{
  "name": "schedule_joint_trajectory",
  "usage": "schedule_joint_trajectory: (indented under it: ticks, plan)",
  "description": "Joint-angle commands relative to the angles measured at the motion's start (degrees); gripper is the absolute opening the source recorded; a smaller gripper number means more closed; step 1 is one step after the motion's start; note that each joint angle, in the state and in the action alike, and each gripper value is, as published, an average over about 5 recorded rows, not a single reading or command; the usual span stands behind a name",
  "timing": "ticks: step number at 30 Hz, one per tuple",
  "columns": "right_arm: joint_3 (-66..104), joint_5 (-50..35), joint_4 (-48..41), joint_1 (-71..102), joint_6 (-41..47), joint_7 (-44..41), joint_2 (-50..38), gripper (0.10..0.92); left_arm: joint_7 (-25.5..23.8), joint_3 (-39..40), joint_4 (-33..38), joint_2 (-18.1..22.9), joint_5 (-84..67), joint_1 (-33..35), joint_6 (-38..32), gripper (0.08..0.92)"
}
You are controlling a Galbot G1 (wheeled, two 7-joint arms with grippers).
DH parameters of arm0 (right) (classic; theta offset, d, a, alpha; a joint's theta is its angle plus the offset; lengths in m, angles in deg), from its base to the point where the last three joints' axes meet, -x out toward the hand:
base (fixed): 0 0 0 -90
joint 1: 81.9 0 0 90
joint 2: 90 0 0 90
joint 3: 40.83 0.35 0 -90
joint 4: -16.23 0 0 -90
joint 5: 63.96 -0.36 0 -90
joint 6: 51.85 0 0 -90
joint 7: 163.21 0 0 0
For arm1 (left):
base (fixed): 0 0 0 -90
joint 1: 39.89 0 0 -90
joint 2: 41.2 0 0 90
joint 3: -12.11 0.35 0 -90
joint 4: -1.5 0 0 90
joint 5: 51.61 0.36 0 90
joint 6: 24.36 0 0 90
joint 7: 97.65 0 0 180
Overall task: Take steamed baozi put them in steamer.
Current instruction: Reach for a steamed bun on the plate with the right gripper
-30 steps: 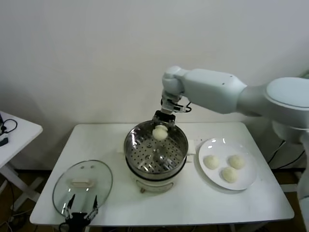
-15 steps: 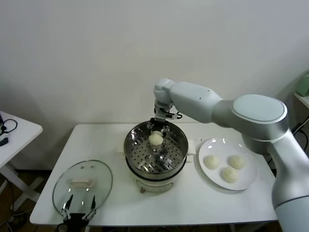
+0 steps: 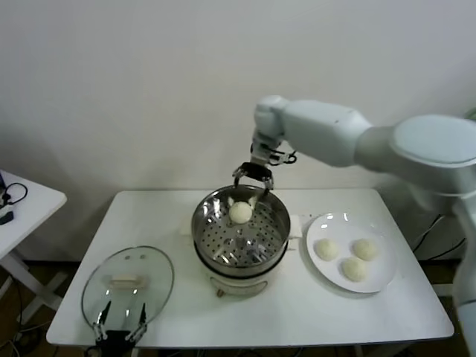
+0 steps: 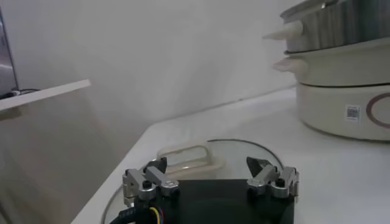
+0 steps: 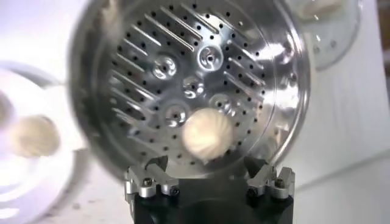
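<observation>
The steamer (image 3: 202,227) stands mid-table, a shiny steel pot with a perforated tray. One baozi (image 3: 240,213) lies on the far side of the tray; it also shows in the right wrist view (image 5: 208,134). My right gripper (image 3: 253,178) hangs open and empty just above the steamer's far rim, clear of that baozi; in the right wrist view (image 5: 207,167) its jaws stand wide apart. Three more baozi (image 3: 353,268) lie on the white plate (image 3: 381,281) to the right. My left gripper (image 3: 119,318) is parked open at the table's front left.
A round glass lid (image 3: 128,286) lies flat at the front left, right under my left gripper (image 4: 207,167); its white handle (image 4: 186,155) sits just beyond the fingertips. A small white side table (image 3: 22,204) stands at the far left.
My right gripper lowered the baozi into the steamer, let it go and rose above the far rim. The baozi now rests on the tray. The left arm has not moved.
</observation>
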Motion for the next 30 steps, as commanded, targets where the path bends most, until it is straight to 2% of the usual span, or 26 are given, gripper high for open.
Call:
schedule_joint_trajectory:
  ticks: [1, 5, 12, 21, 30]
  plan:
    - [-20.2, -19.83, 19.31, -15.27, 28.25, 5.26, -16.56, 0.823, 0.08, 0.22, -0.24, 0.29, 0.33, 0.0, -0.17, 0.823]
    - [-23.82, -16.63, 24.55, -13.6, 37.12, 10.63, -24.45, 0.823, 0.16, 0.82, -0.83, 0.39, 0.8, -0.18, -0.38, 0.823]
    - [-16.66, -12.88, 26.37, -1.62, 42.55, 14.31, -31.52, 0.823, 0.14, 1.12, -1.27, 0.39, 1.3, -0.5, -0.21, 0.823]
    - [1.37, -7.39, 14.32, 20.08, 43.09, 17.0, -27.42, 0.823, 0.14, 1.09, -2.5, 0.16, 2.11, -0.42, -0.44, 0.823]
    - [6.37, -3.66, 7.5, 25.21, 42.15, 17.16, -23.36, 0.823, 0.21, 0.75, -2.98, -0.06, 2.18, -0.33, -0.52, 0.823]
